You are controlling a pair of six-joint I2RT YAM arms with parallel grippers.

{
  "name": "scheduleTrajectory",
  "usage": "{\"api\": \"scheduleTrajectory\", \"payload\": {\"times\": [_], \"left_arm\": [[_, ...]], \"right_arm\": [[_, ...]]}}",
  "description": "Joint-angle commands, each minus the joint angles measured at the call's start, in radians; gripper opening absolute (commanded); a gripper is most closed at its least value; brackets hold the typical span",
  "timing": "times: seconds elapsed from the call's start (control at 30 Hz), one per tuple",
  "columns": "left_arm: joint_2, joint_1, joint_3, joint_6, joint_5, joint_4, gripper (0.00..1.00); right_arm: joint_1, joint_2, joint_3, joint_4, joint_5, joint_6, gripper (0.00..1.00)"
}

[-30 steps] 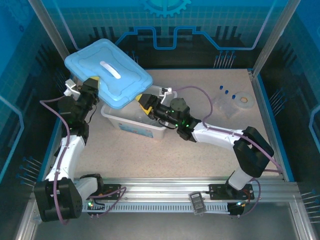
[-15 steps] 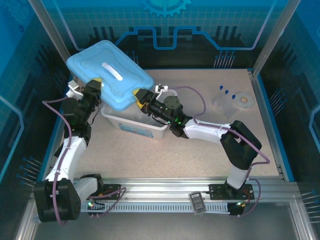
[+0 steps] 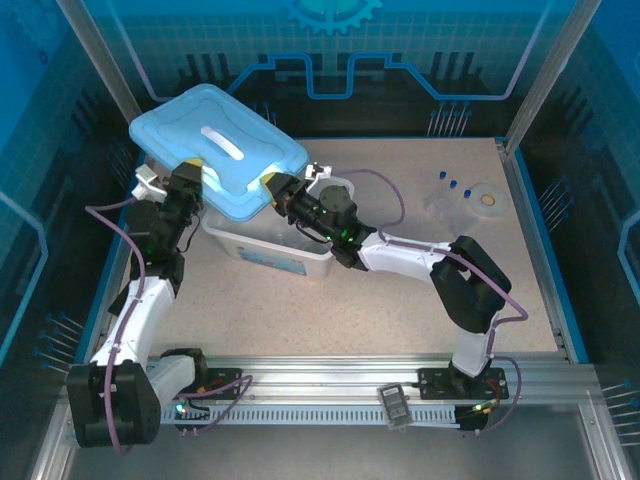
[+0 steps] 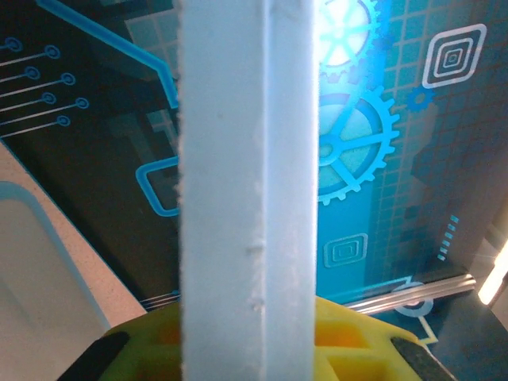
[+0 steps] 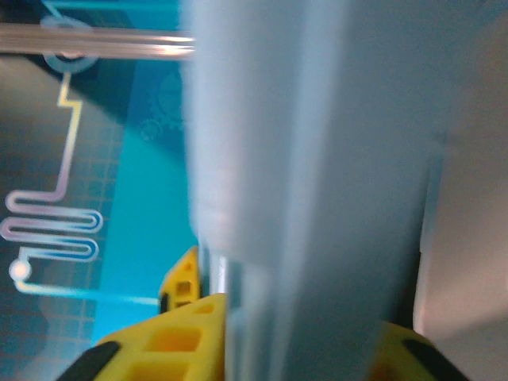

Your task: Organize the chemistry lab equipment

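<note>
Speckled table point(image 3: 300, 310) underneath everything. Taking the clear bin point(image 3: 262, 250), parked left of centre on it, as reference for all positions.

Blue lid point(image 3: 215, 150): up over the bin's far-left part, tilted, not seated on the rim. Gripped from two sides.

Left of the bin: left gripper point(image 3: 192, 172) clamped on the lid's left edge. From the left wrist, seeing the pale lid rim running straight up between the yellow fingers point(image 4: 135, 345), tight against both.

At the bin's far edge, about mid-length: right gripper point(image 3: 277, 190) on the lid's near-right edge. Blurred from the right wrist, but seeing the rim filling the space between its yellow fingers point(image 5: 186, 337), so reading it as closed on the lid too.

Can't see into the bin well enough to call contents.

Near side of the bin and to its right, down on the metal rail point(image 3: 330, 385) between the arm bases: black ridged strip point(image 3: 394, 405).

Well right of the bin, toward the table's far-right corner: lab equipment grouped close together.
- round pale piece point(image 3: 487, 198) with tan centre, furthest from the bin; too small to call dish or ring
- small clear beaker point(image 3: 440, 207), faint against the table, on the bin side of that piece
- three slim tubes with blue caps point(image 3: 452, 184), just beyond the beaker

All of that well apart from the bin and both grippers.
</note>
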Motion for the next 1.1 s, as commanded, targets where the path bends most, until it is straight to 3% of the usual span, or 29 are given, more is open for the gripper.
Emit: {"api": "scheduleTrajectory", "payload": {"times": [0.0, 0.1, 0.2, 0.3, 0.37, 0.43, 0.73, 1.07], "left_arm": [[-0.036, -0.013, -0.009, 0.044, 0.025, 0.049, 0.16], [-0.047, -0.014, -0.007, 0.055, 0.030, 0.020, 0.19], [-0.057, -0.013, 0.004, 0.080, 0.044, -0.029, 0.33], [-0.076, -0.014, 0.015, 0.111, 0.055, -0.102, 0.63], [-0.099, -0.012, 0.056, 0.167, 0.054, -0.278, 0.84], [-0.117, -0.012, 0.098, 0.244, 0.044, -0.442, 0.92], [-0.138, 0.007, 0.232, 0.490, -0.030, -0.827, 0.96], [-0.101, 0.034, 0.355, 0.656, -0.140, -0.990, 0.96]], "right_arm": [[0.004, 0.002, 0.045, 0.021, 0.023, -0.025, 0.18], [-0.001, -0.018, 0.030, 0.020, 0.022, -0.041, 0.12], [-0.010, -0.050, 0.008, 0.008, 0.020, -0.072, 0.11], [-0.021, -0.091, -0.011, -0.019, 0.021, -0.109, 0.10], [-0.034, -0.124, -0.017, -0.053, 0.015, -0.139, 0.10], [-0.054, -0.164, -0.023, -0.102, 0.005, -0.173, 0.10], [-0.188, -0.355, -0.058, -0.315, -0.134, -0.246, 0.10], [-0.389, -0.447, 0.006, -0.538, -0.482, -0.301, 0.10]]}}
